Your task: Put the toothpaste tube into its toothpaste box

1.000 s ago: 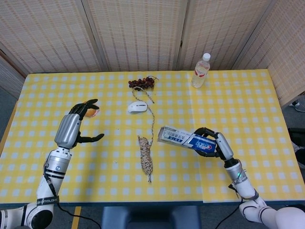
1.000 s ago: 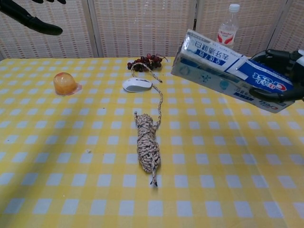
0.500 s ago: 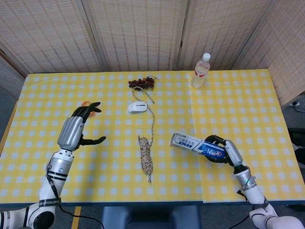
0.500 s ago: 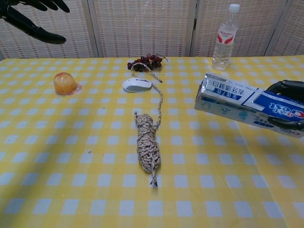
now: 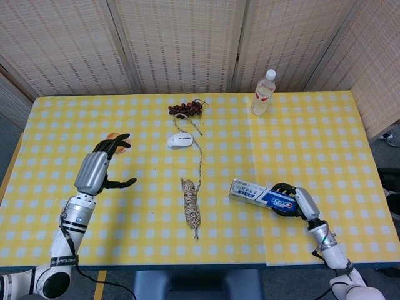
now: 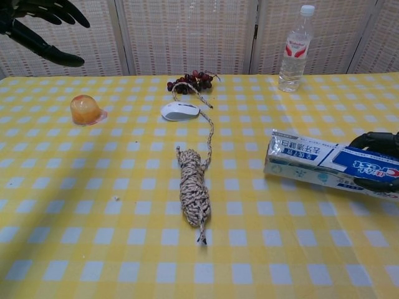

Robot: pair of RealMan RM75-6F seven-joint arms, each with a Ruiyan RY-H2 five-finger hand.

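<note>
The white and blue toothpaste box (image 5: pixel 257 195) (image 6: pixel 312 166) lies low at the table's right side, its far end pointing left toward the rope. My right hand (image 5: pixel 292 200) (image 6: pixel 377 163) grips the box's blue near end, fingers wrapped over it. No separate toothpaste tube shows in either view. My left hand (image 5: pixel 100 165) (image 6: pixel 38 25) hovers above the left of the table, fingers spread, holding nothing.
A coiled speckled rope (image 5: pixel 191 209) (image 6: pixel 194 190) lies mid-table, its cord running up to a white mouse (image 5: pixel 180 140) (image 6: pixel 180 111) and dark grapes (image 5: pixel 185 109) (image 6: pixel 192 81). A water bottle (image 5: pixel 263 92) (image 6: pixel 295 49) stands at the back right. An orange jelly cup (image 6: pixel 85 109) sits left.
My right hand has lowered the box from raised and tilted down to near the tablecloth, drawing it toward the near right. The left hand has barely shifted.
</note>
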